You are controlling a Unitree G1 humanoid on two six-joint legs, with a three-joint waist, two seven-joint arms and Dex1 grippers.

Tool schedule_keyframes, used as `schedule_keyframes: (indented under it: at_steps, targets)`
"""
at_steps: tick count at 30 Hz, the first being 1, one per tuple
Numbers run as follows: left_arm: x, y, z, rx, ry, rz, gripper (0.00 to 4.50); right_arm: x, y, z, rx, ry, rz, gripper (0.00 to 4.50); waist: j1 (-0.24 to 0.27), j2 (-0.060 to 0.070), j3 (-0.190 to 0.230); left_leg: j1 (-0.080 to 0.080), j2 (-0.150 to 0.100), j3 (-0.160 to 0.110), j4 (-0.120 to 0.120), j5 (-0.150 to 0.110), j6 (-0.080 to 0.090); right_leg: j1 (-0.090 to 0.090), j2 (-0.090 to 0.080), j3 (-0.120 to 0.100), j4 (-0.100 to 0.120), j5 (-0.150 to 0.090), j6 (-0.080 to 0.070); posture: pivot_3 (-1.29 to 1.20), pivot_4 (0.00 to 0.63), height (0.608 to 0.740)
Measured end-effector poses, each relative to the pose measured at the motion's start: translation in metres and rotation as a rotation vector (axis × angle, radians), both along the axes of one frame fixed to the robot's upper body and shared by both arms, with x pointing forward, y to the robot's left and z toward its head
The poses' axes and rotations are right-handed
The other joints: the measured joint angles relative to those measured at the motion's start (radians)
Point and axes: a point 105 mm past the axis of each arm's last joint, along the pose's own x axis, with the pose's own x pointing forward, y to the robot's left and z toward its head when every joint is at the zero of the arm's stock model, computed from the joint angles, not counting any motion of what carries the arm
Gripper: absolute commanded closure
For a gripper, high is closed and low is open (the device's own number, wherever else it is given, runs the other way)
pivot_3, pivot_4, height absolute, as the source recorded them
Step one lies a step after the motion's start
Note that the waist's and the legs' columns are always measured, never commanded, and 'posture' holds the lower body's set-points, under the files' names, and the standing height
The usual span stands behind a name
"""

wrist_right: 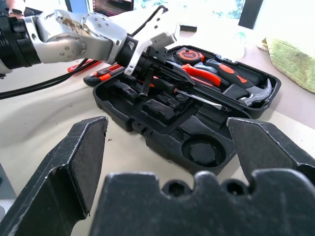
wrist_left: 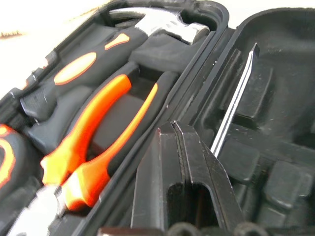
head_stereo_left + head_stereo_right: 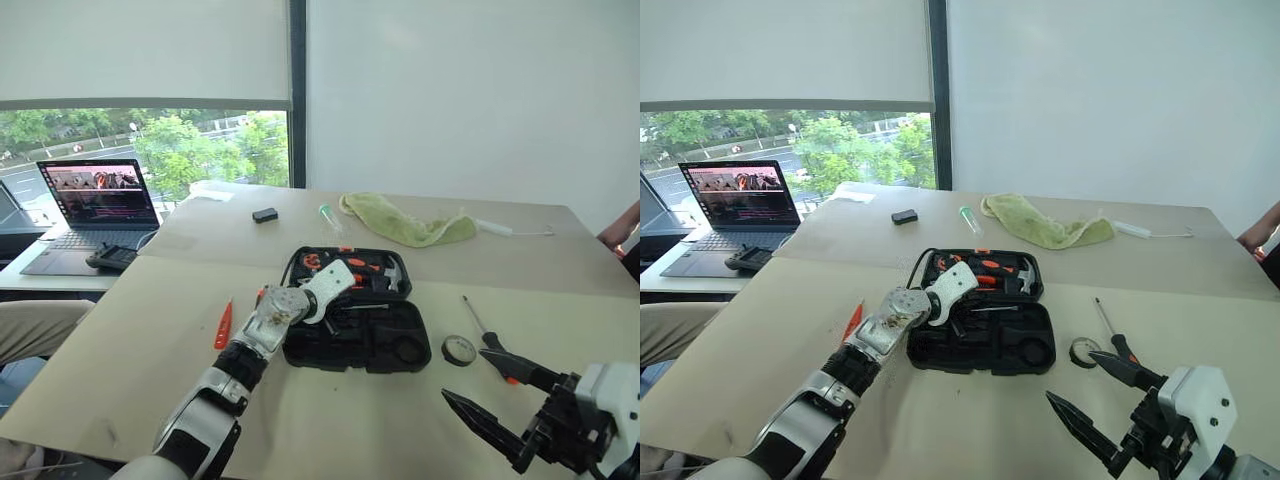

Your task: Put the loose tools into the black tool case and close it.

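Lying open under the clenched left hand (image 3: 322,292), case (image 3: 400,350) holds one screwdriver (image 1: 199,97); second screwdriver (image 3: 484,333) and tape roll (image 3: 459,350) wait ahead of the wide-open right hand (image 3: 497,398); lid unclosed.

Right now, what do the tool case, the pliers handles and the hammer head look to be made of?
Tool case: looks like moulded black plastic, matt, with slots formed into it.
Pliers handles: orange over black, smooth with a soft sheen, likely rubbery plastic grips; can't confirm.
Hammer head: bright, mirror-like highlights, so polished metal, probably steel.
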Motion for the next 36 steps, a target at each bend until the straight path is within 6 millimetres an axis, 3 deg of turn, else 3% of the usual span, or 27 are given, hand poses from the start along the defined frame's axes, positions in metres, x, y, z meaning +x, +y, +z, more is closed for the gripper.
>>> schedule_keyframes:
  at_steps: [4,8,12,14,20,23,26,28,29,31,33,36]
  targets:
    - [-0.001,0.000,-0.003,-0.013,-0.055,-0.036,4.49,0.000,0.000,0.000,0.000,0.001,-0.001,0.00,0.000,0.000,-0.001,0.000,0.000,0.000,0.000,0.000,0.000,0.000,-0.001,0.000,0.000,0.000,0.001,0.00,0.150,0.740]
    - [-0.005,0.000,0.000,-0.213,0.056,-0.033,4.49,0.000,0.001,0.001,-0.001,-0.005,-0.001,0.00,0.000,0.001,-0.001,-0.006,0.000,0.000,0.000,0.000,0.000,-0.002,-0.001,-0.001,0.000,0.000,0.002,0.00,0.150,0.740]
    - [-0.009,0.001,0.012,-0.396,0.234,-0.053,4.49,0.001,0.004,0.004,-0.002,-0.021,0.008,0.00,-0.004,0.001,0.005,-0.011,-0.001,0.000,0.000,0.000,0.001,-0.006,0.005,-0.001,0.000,0.000,0.002,0.00,0.150,0.740]
    - [-0.015,0.003,0.024,-0.452,0.321,-0.086,4.49,0.001,0.005,0.005,-0.002,-0.025,0.011,0.00,-0.007,-0.001,0.007,-0.020,-0.002,0.000,0.001,0.000,0.001,-0.016,0.007,0.000,0.002,0.001,0.003,0.00,0.150,0.740]
    - [-0.027,-0.003,0.038,-0.445,0.440,-0.115,4.49,0.003,0.006,0.007,0.001,-0.036,0.019,0.00,-0.004,-0.001,0.007,-0.022,-0.004,0.000,0.001,0.000,0.002,-0.018,0.008,0.000,0.002,0.002,0.003,0.00,0.150,0.740]
    - [-0.026,-0.003,0.048,-0.523,0.478,-0.082,4.49,0.003,0.007,0.006,0.005,-0.036,0.022,0.00,-0.005,-0.002,0.009,-0.022,-0.004,0.000,0.002,-0.001,0.002,-0.018,0.008,0.001,0.002,0.002,0.004,0.00,0.150,0.740]
    - [-0.022,0.013,0.066,-0.579,0.452,-0.049,4.49,0.003,0.007,0.006,0.006,-0.033,0.017,0.00,-0.012,-0.003,0.010,-0.021,-0.003,0.000,0.001,-0.001,0.002,-0.018,0.008,0.001,0.003,0.002,0.004,0.00,0.150,0.740]
    - [-0.019,0.035,0.070,-0.572,0.460,-0.007,4.49,0.002,0.007,0.004,0.006,-0.024,0.016,0.00,-0.019,-0.002,0.010,-0.021,-0.003,0.000,0.001,0.000,0.001,-0.019,0.009,0.001,0.004,0.002,0.003,0.00,0.150,0.740]
    - [-0.017,0.054,0.070,-0.561,0.476,0.032,4.09,0.002,0.007,0.002,0.005,-0.015,0.014,0.00,-0.024,-0.002,0.011,-0.020,-0.003,0.000,0.001,0.000,0.001,-0.019,0.009,0.001,0.004,0.002,0.002,0.00,0.150,0.740]
    - [-0.014,0.072,0.070,-0.551,0.479,0.075,3.81,0.001,0.007,0.000,0.004,-0.008,0.014,0.00,-0.024,-0.002,0.011,-0.020,-0.003,0.000,0.001,0.000,0.000,-0.018,0.009,0.001,0.004,0.002,0.002,0.00,0.150,0.740]
    - [-0.011,0.080,0.067,-0.544,0.480,0.101,3.17,0.002,0.008,0.000,0.007,-0.010,0.017,0.00,-0.017,-0.002,0.011,-0.020,-0.004,0.000,0.002,0.000,0.000,-0.017,0.009,0.001,0.004,0.002,0.003,0.00,0.150,0.740]
    - [-0.009,0.077,0.052,-0.527,0.499,0.117,3.32,0.004,0.010,0.002,0.014,-0.024,0.025,0.00,-0.003,-0.002,0.011,-0.020,-0.006,0.000,0.003,0.000,0.001,-0.017,0.008,0.001,0.002,0.003,0.004,0.00,0.150,0.740]
